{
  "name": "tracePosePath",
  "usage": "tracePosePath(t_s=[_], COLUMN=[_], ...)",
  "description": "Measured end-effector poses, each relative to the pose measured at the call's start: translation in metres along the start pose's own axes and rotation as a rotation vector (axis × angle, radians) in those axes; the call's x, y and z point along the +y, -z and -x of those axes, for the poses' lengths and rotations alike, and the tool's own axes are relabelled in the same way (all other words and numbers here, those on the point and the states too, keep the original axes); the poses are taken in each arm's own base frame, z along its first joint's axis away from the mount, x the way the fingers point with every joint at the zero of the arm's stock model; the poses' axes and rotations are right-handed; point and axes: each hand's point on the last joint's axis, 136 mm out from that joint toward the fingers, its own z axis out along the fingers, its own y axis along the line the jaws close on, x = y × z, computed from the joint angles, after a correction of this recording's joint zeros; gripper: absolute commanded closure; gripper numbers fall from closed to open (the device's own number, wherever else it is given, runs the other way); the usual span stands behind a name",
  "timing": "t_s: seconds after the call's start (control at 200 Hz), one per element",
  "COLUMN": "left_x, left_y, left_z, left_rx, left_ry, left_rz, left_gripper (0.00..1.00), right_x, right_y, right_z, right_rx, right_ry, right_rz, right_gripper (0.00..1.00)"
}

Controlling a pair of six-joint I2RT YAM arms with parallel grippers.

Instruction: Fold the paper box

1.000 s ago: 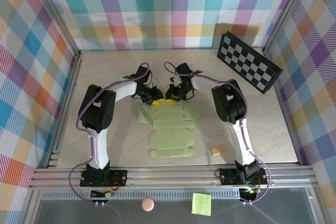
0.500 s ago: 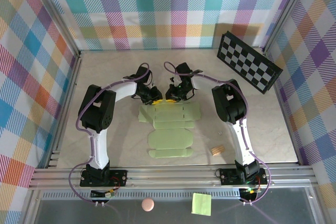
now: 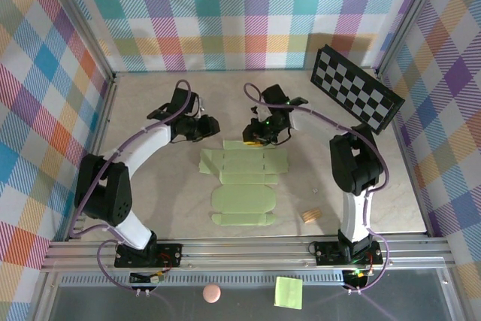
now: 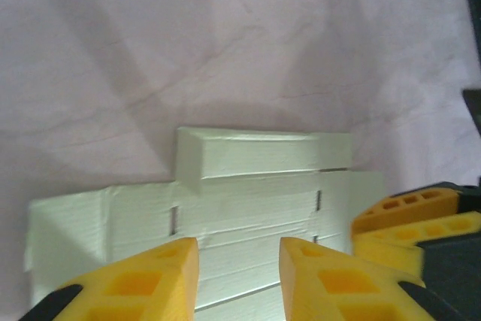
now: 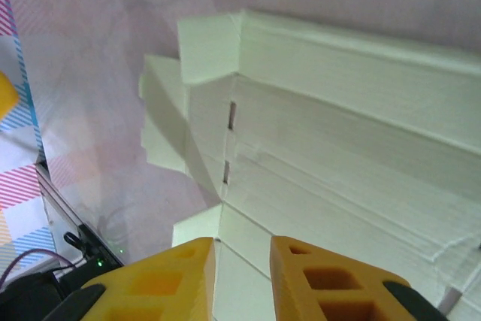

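Top external, paper box (image 3: 244,165) (pale green), flat

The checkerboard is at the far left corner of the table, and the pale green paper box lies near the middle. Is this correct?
Not quite. The checkerboard is at the far right corner of the table, not the far left; the top external view shows this. The pale green paper box does lie near the middle.

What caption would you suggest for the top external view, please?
Left gripper and right gripper hover near the far edge of the die-cut paper box lying flat.
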Motion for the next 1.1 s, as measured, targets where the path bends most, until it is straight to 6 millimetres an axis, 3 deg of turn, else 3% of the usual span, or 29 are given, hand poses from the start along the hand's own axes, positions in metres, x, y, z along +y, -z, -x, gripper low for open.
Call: tracePosePath(t_s=[0.195, 0.34, 0.8, 1.1], left_x=[0.052, 0.071, 0.090, 0.079], left_y=[-0.006, -0.010, -0.034, -0.043], left_z=[-0.027, -0.042, -0.068, -0.082], left_rx=[0.066, 0.102, 0.206, 0.245], left_ry=[0.039, 0.034, 0.053, 0.065], left_rz=[0.118, 0.166, 0.179, 0.071], left_gripper=[0.53, 0.50, 0.51, 0.61], right_x=[-0.025, -0.033, -0.044, -0.043], right_y=[-0.023, -0.032, -0.052, -0.054], right_z=[-0.036, -0.046, -0.049, -0.049], right_rx=[0.083, 0.104, 0.122, 0.120], right_ry=[-0.061, -0.084, -0.103, -0.099], right_rz=[-0.021, -0.018, 0.007, 0.020], right_gripper=[0.69, 0.69, 0.69, 0.69])
